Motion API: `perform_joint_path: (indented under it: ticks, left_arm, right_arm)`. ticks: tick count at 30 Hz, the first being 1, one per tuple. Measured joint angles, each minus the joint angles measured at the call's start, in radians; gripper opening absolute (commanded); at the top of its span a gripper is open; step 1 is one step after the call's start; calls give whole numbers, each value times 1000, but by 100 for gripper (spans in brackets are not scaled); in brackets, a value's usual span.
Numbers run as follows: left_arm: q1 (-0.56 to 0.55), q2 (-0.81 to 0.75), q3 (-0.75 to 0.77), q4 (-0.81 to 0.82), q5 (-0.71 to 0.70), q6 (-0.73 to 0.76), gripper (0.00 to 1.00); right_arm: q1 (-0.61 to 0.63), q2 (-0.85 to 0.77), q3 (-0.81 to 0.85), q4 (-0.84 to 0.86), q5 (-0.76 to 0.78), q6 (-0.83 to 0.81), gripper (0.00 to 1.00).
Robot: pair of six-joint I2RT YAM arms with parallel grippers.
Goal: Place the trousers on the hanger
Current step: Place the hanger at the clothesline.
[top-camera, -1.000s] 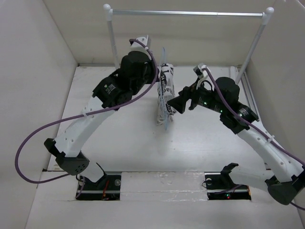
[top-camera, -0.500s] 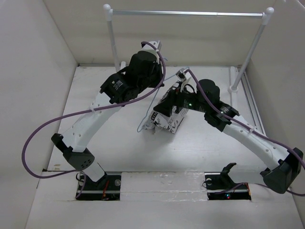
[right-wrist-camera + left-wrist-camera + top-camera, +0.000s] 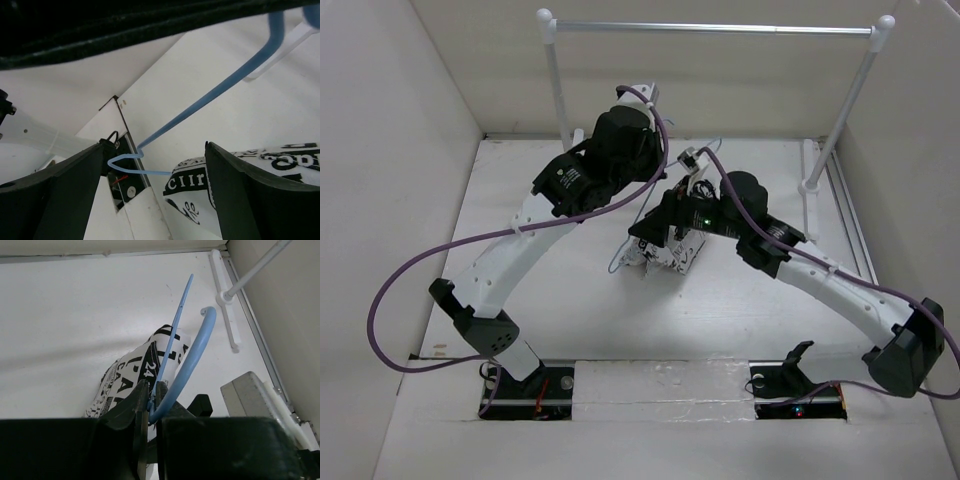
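soft, even light from above filled the overhead view. the white surface [image 3: 570, 300] read bright without glare, and the arms cast only faint, blurry-edged shadows on it. detail there was sharp. in the left wrist view the black jaws at the bottom were dark and out of focus, while the white newsprint-patterned cloth trousers [image 3: 127, 377] and the thin pale blue wire hanger [image 3: 192, 355] looked crisp. in the right wrist view the near jaws were dim and soft-edged under a black band along the top.
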Motion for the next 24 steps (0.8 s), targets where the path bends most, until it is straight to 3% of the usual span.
perform_joint_path:
  ticks: [7,14,16,24]
  left_arm:
    - [0,-2,-14,45,-26,-17,0]
    - [0,-4,-74,89,-45,-27,0]
    - [1,-4,-78,100,-55,-29,0]
    - [-1,6,-46,124,-68,4,1]
  right_arm:
    - [5,37,-54,112,3,70,78]
    - [12,125,-122,285,2,184,25]
    - [15,128,-128,312,2,203,17]
    - [6,94,-125,336,6,250,4]
